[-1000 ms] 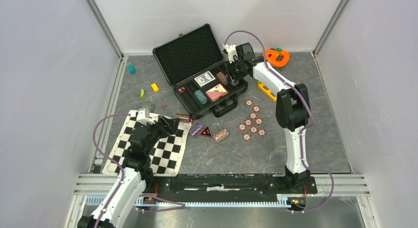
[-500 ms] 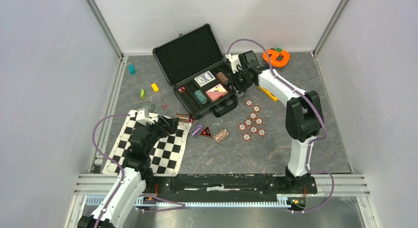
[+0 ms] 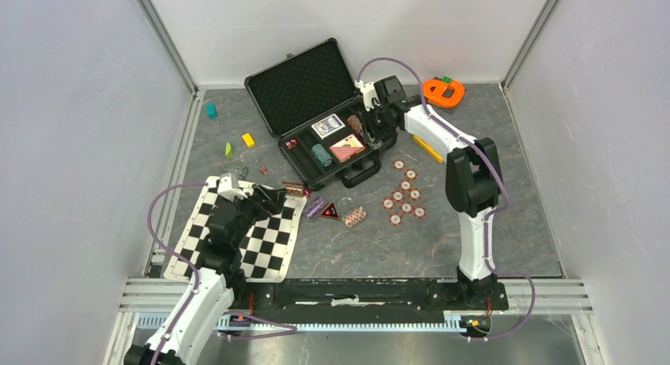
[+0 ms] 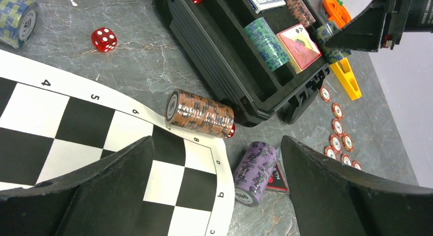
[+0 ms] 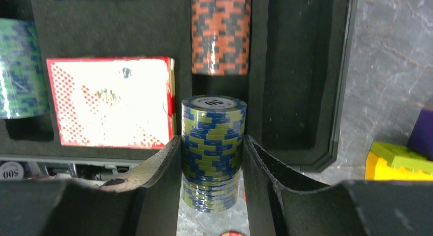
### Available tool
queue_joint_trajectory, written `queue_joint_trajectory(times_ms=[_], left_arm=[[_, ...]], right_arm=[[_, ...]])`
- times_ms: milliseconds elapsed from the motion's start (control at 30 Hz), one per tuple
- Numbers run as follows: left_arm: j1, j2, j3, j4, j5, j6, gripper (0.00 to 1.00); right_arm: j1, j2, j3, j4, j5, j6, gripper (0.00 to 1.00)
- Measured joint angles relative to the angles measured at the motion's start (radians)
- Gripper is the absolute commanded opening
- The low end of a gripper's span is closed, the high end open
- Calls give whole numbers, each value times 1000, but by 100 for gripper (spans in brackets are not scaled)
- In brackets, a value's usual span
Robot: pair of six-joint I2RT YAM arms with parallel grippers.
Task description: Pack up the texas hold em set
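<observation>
While right claw point(image 5: 212, 146) clamps chip stack point(image 5: 213, 121), blue-olive stripes show.

free: case slot point(image 5: 301, 83) right of orange stack point(image 5: 220, 31) | blocked: red deck point(image 5: 110, 100) at left

On the grey marbled bench point(image 3: 355, 250) are laid an open black briefcase point(image 3: 304, 84) at twelve o'clock, a checkered mat point(image 3: 265, 246) at eight o'clock, loose red-white chips point(image 3: 405, 197) at four o'clock, and an orange toy point(image 3: 442, 93) at two o'clock.
</observation>
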Motion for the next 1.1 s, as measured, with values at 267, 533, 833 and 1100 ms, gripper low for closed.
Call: queue_joint_trajectory(times_ms=[267,533,833,1100], left_arm=[[0,11,0,-4,-11,0,100],[0,11,0,-7,-15,0,100],[0,10,0,-8,-16,0,100],[0,7,0,-14,-16,0,100]], right_arm=[[10,101,119,-2,13,18,26],[10,131,131,44,29,41,22],[10,156,131,145,22,84,20],[10,176,131,213,16,111,20]])
